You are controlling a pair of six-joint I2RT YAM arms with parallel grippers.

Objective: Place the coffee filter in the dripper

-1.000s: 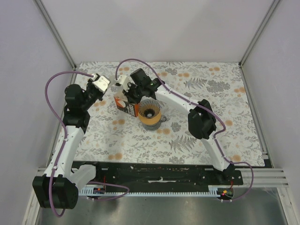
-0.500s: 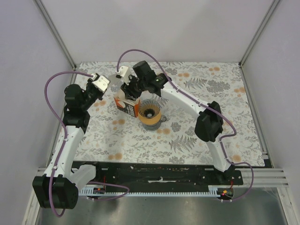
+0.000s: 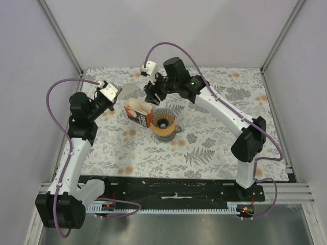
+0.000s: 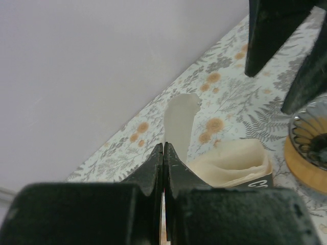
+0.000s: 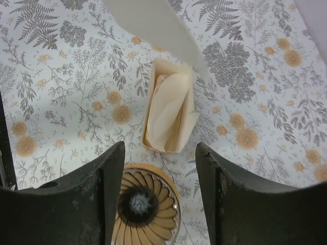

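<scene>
The coffee filter is a thin white paper sheet held up in the air over the back left of the table. My left gripper is shut on its lower edge, and in the left wrist view the filter stands up from the shut gripper. The dripper, a ribbed see-through cone on a tan collar, stands mid-table with nothing in it. My right gripper hangs open and empty just behind it. In the right wrist view the right gripper frames the dripper, with the filter at the top.
An orange carton with cream papers stands right beside the dripper on its left. The carton lies just past my left gripper. Grey walls and metal posts enclose the flowered tablecloth.
My right gripper has opened and risen back and to the right, away from the carton. The white filter now shows free beside the left gripper, which has stayed shut.
</scene>
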